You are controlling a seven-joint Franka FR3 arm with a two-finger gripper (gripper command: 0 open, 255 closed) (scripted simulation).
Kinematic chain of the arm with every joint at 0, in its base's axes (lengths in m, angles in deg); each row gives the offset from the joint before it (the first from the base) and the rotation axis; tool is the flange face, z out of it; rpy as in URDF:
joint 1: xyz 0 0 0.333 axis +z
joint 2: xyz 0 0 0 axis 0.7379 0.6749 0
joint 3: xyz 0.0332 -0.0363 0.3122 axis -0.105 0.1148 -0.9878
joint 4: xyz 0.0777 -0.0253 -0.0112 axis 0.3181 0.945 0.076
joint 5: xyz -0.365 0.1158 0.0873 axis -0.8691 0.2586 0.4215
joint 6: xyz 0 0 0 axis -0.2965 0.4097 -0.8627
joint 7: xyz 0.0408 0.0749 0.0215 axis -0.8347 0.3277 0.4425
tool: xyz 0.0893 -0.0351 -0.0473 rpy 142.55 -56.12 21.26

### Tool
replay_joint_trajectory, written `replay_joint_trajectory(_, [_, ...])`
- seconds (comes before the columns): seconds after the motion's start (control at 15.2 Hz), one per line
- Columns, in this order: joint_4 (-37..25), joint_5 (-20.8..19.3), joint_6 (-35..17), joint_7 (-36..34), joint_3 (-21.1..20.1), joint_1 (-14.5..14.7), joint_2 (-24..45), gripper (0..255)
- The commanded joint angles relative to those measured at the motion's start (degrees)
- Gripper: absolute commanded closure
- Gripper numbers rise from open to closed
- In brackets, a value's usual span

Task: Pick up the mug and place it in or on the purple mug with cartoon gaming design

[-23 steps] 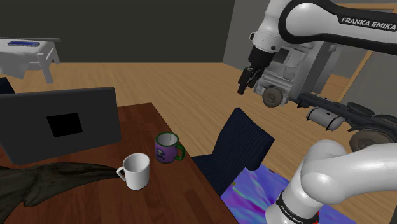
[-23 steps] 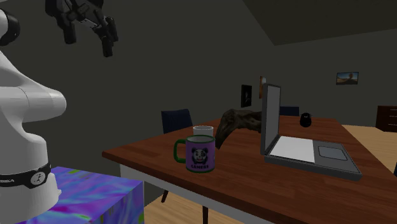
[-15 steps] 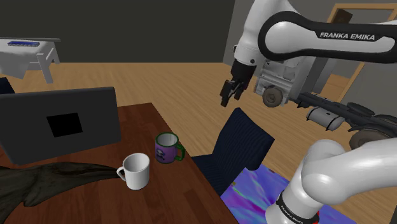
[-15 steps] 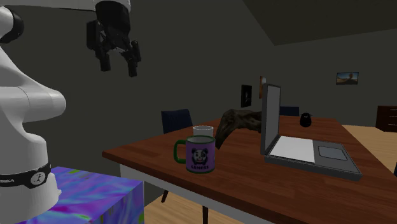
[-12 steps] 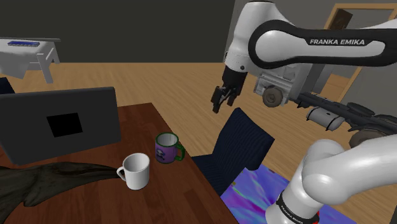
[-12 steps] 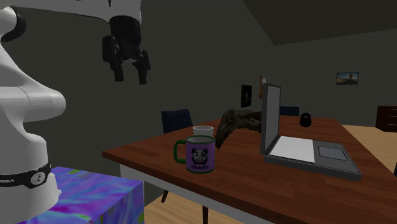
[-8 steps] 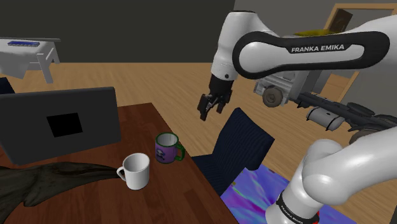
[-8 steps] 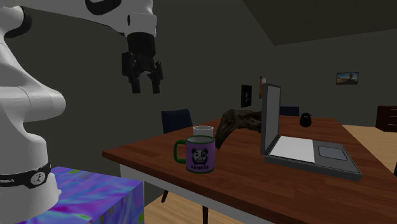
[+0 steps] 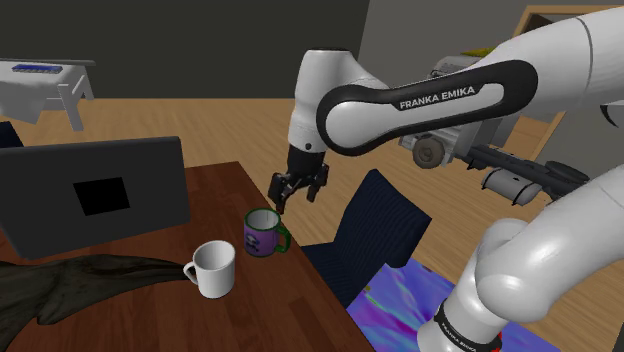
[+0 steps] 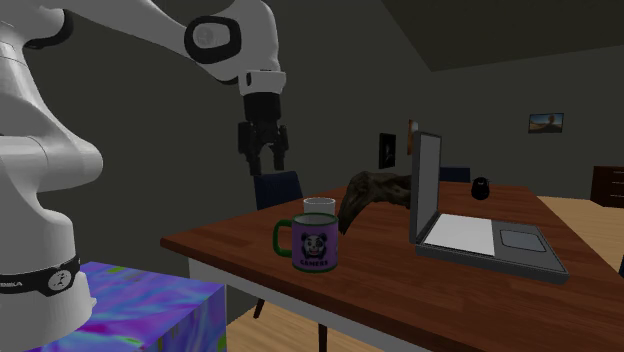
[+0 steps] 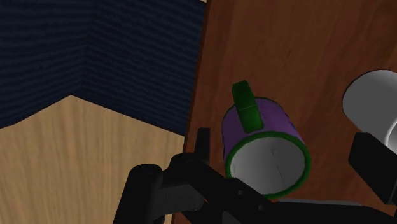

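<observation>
A white mug (image 9: 213, 268) stands on the brown table (image 9: 225, 190), near its front edge. Beside it stands a purple mug (image 9: 263, 233) with a green rim and handle; a cartoon face shows on the purple mug (image 10: 316, 246) in the second exterior view. My gripper (image 9: 297, 190) hangs open just above and slightly past the purple mug, toward the table's edge, holding nothing. In the wrist view the purple mug (image 11: 264, 140) lies between my spread fingers (image 11: 202, 143), untouched, with the white mug (image 11: 372, 95) off to one side. The white mug (image 10: 320, 207) is half hidden behind the purple one.
An open laptop (image 9: 95, 195) stands at the back of the table, with a dark gnarled piece of driftwood in front of it. A dark blue chair (image 9: 380, 225) sits against the table's edge under the arm. The colourful stand (image 9: 400, 300) is close by.
The arm swung down and toward the shoulder view's left, bringing the gripper from high above the chair to just over the purple mug. The fingers stayed open. Neither mug moved.
</observation>
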Motion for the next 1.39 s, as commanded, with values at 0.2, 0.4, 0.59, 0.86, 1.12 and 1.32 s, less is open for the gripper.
replay_joint_trajectory(0.2, [-4.72, -1.04, -4.54, -7.75, -4.52, 0.27, 9.92, 0])
replay_joint_trajectory(0.4, [-8.34, -3.0, -6.85, -12.62, -6.66, 0.62, 16.47, 0])
replay_joint_trajectory(0.59, [-12.62, -5.75, -8.63, -17.68, -8.15, 1.45, 23.32, 0])
replay_joint_trajectory(0.86, [-14.88, -8.17, -10.81, -21.03, -8.5, 2.5, 28.38, 0])
replay_joint_trajectory(1.12, [-13.86, -9.44, -13.58, -21.91, -8.33, 2.83, 30.36, 0])
replay_joint_trajectory(1.32, [-13.51, -9.98, -14.66, -22.28, -8.22, 2.98, 31.19, 0])
